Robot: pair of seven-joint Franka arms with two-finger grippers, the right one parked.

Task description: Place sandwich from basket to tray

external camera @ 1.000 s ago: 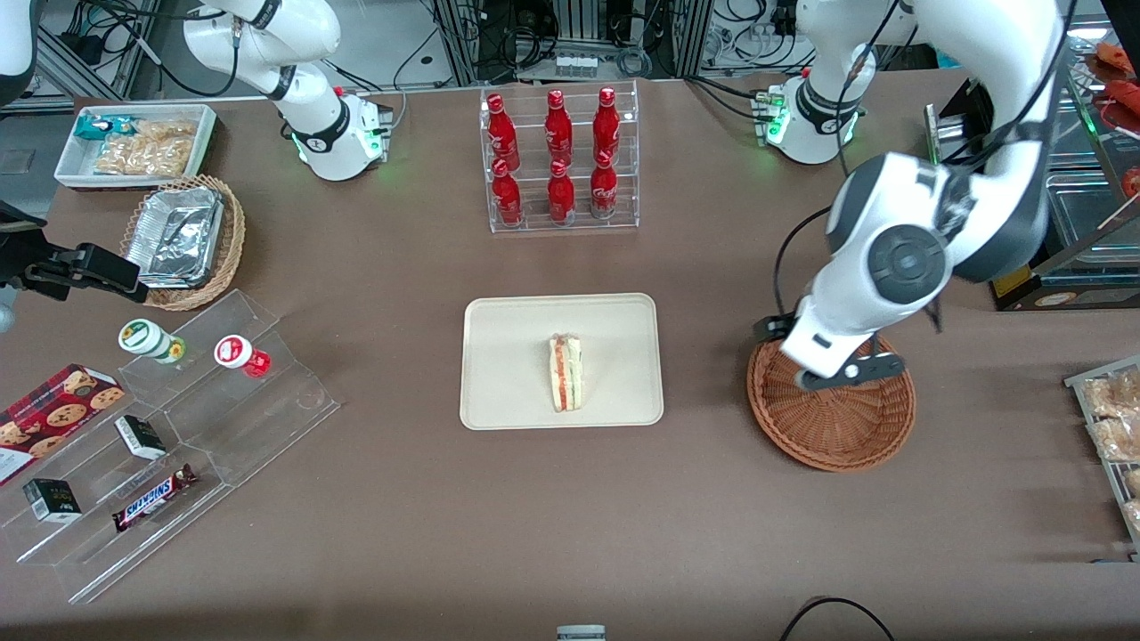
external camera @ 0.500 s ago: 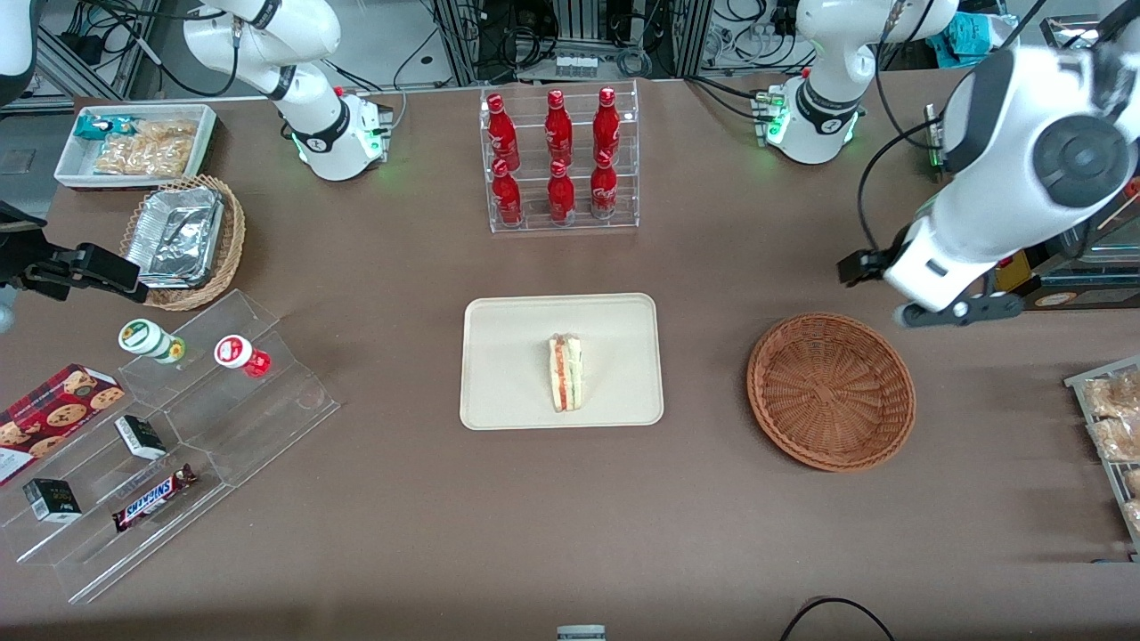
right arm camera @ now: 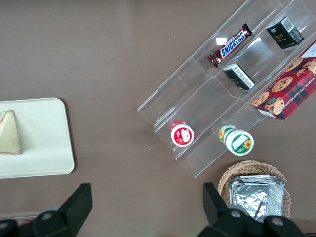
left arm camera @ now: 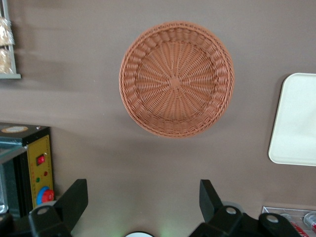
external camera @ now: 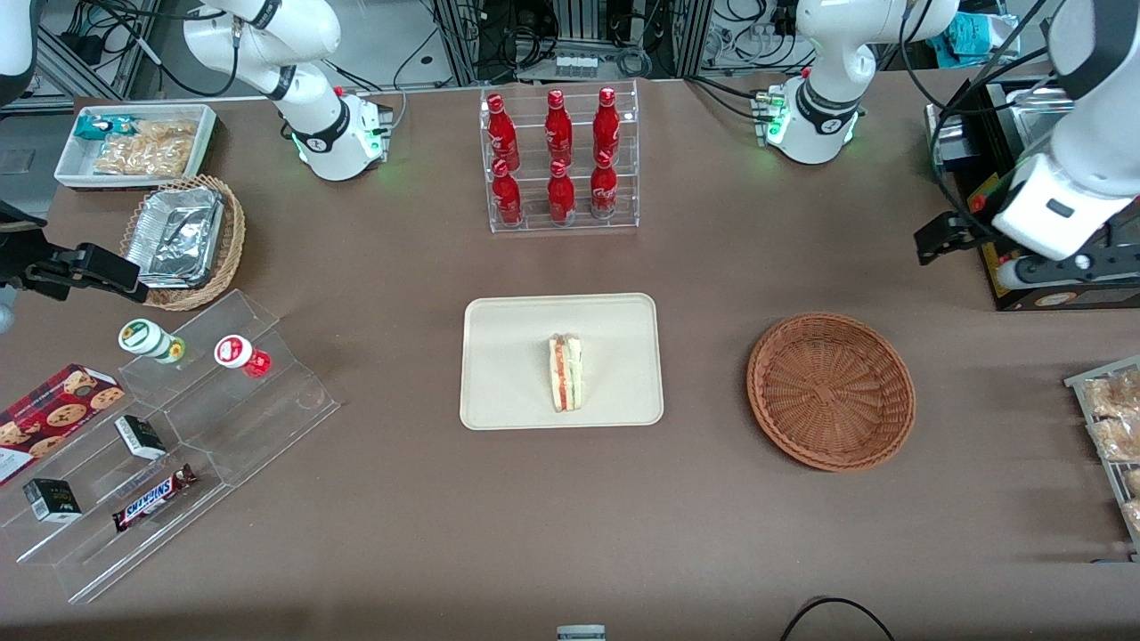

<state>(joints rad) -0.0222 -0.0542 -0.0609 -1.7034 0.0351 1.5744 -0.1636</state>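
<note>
The sandwich (external camera: 566, 372), a white bread wedge with red and green filling, lies on the cream tray (external camera: 508, 356) in the middle of the table. The reddish-brown wicker basket (external camera: 830, 390) stands beside the tray toward the working arm's end, with nothing in it. The left arm's gripper (external camera: 1055, 267) hangs open and holds nothing, raised over the table's working-arm end, farther from the front camera than the basket. In the left wrist view the open gripper (left arm camera: 142, 195) looks down on the basket (left arm camera: 176, 79) and two corners of the tray (left arm camera: 296, 118).
A rack of red bottles (external camera: 559, 160) stands farther from the front camera than the tray. A black and yellow machine (external camera: 1042, 294) sits just under the gripper. Bagged pastries (external camera: 1113, 427) lie at the working arm's table end. A clear stepped shelf (external camera: 169, 445) with snacks is at the parked arm's end.
The left arm rose from just over the basket and swung away toward its own end of the table, farther from the front camera. Sandwich, tray and basket stayed put.
</note>
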